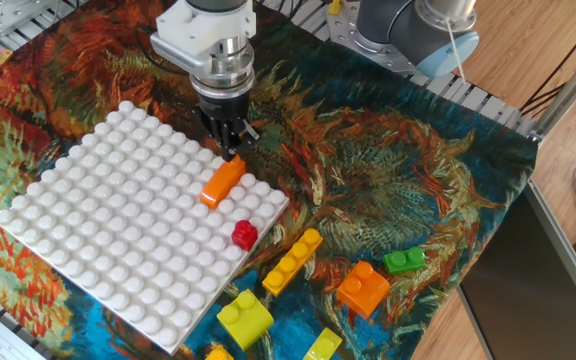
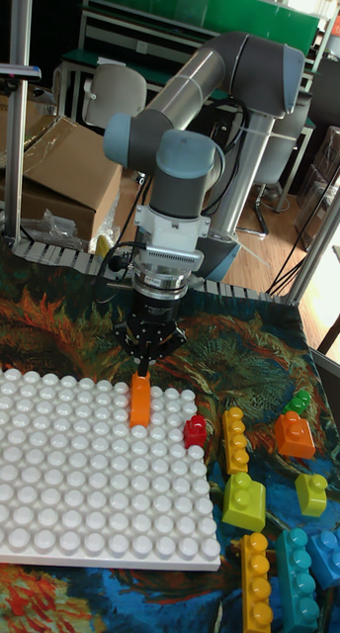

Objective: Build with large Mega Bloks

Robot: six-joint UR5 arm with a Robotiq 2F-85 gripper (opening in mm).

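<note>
Near edge, fixed view: yellow-green brick [image 1: 244, 318] and a yellow piece [image 1: 322, 344] on the patterned cloth [image 1: 398, 180] covering the counter. Just behind: yellow bar [image 1: 291, 261], orange brick [image 1: 363, 288], small green brick [image 1: 404, 261], all loose on the cloth, right of the baseplate [image 1: 118, 230]. Tall view also shows teal bricks [image 2: 310, 564] and another yellow bar [image 2: 255, 580] at the near right.
Red cube [image 1: 244, 234] sits at the baseplate's right edge, just near of the orange bar [image 1: 221, 179]. Orange bar lies on the baseplate close to its right corner, seated on the studs as far as I can tell.
Hand [image 1: 230, 148] points down at the bar's far end, fingertips clenched on it or just touching; cannot tell grip for sure.
Arm base at far right; cardboard box [image 2: 61, 178] and chairs [image 2: 116, 94] beyond.
</note>
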